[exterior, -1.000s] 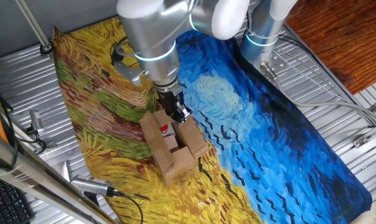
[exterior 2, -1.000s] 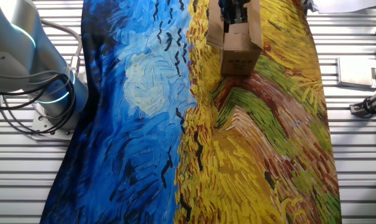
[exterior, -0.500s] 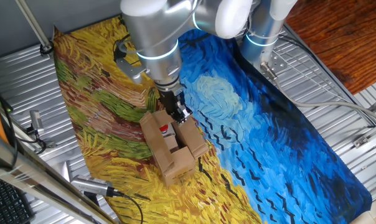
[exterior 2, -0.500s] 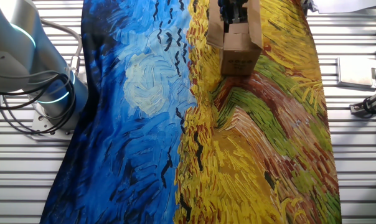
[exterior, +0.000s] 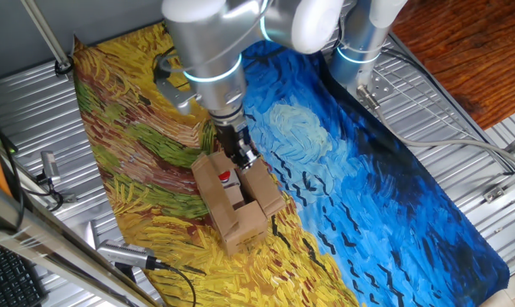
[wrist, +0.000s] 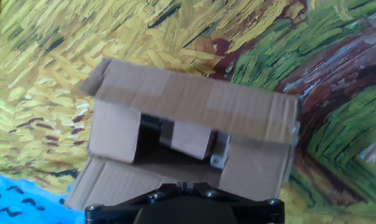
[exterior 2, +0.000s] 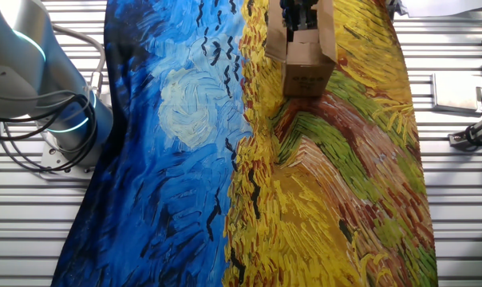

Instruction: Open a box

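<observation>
The box sits on the painted cloth (yellow side), flaps spread open; the gripper hovers above its top; the arm's base stands at the cloth's left edge.

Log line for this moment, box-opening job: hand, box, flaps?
hand: at box's far end, grip state unclear | box: on painted cloth | flaps: side flaps spread, interior showing | red button visible

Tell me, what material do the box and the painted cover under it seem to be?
The box looks like plain brown cardboard, matte, with creased flaps and raw edges. The cover seems a soft printed cloth: it lies in folds, though the weave cannot be seen.
</observation>
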Robot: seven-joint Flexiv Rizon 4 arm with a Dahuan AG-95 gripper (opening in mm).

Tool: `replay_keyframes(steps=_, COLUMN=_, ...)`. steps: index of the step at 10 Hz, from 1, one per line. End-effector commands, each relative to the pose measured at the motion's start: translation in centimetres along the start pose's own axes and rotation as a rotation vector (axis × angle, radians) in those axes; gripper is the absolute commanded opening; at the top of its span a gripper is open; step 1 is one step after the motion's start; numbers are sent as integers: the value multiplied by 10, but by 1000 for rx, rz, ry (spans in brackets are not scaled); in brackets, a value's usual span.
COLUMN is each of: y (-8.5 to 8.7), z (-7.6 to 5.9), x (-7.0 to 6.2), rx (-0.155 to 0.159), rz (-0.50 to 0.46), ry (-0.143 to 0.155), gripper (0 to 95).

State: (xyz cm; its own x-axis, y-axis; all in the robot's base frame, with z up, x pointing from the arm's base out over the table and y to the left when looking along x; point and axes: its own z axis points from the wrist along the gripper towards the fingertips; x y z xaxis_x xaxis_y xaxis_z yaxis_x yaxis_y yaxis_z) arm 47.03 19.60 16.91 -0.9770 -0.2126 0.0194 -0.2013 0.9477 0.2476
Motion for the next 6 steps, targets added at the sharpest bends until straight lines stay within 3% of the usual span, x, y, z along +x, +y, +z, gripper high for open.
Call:
replay_keyframes(steps=1, y=-4, z=3, x=-12, rx=3, rz=-4, ry=1, gripper=0)
replay_keyframes(steps=6, y=-8, z=0, x=-44, rx=15, rz=-11, ry=3, gripper=0)
